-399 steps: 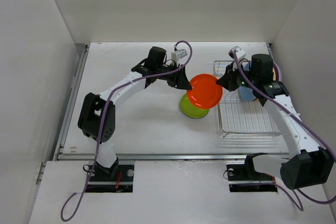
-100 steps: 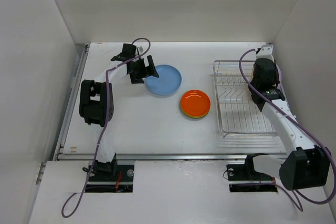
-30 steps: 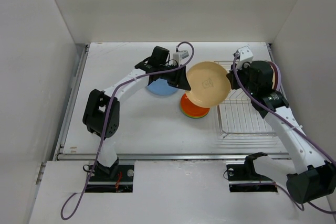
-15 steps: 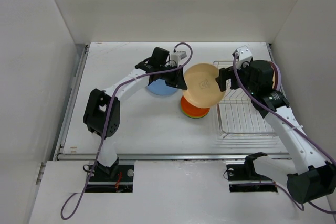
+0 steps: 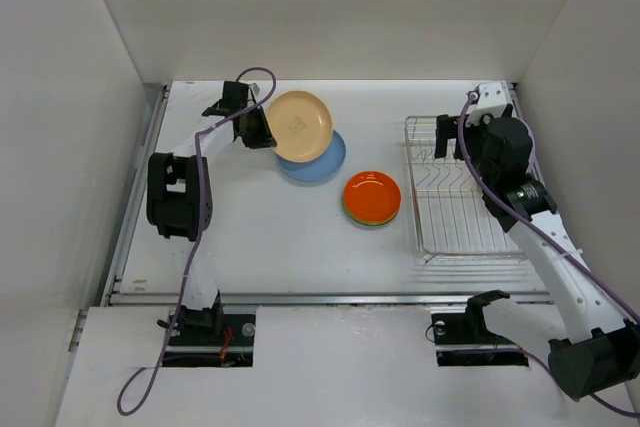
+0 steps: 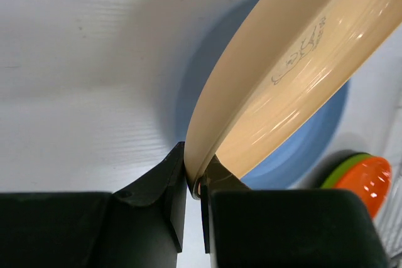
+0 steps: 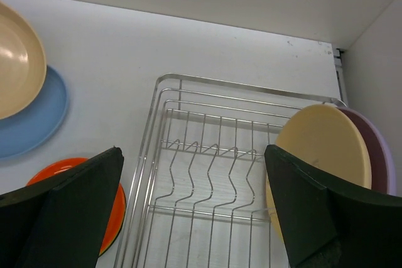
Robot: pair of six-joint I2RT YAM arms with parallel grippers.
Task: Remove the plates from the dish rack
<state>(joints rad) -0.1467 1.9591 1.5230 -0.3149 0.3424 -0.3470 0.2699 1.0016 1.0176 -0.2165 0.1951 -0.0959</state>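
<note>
Silver dish rack (image 7: 164, 83): tan plate (image 7: 320, 149) and lavender plate (image 7: 380, 155) stood upright at one end, lavender mostly hidden. Second tan plate (image 6: 301, 48) pinched at rim by left gripper (image 6: 195, 186), over light blue plate (image 6: 301, 149). Right gripper (image 7: 191, 155) spread wide above rack.

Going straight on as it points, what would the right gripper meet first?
The open right gripper would likely pass over the dish rack and meet the back wall; depth unclear.

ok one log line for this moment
left hand: shut on tan plate above light blue plate | right hand: open over dish rack
</note>
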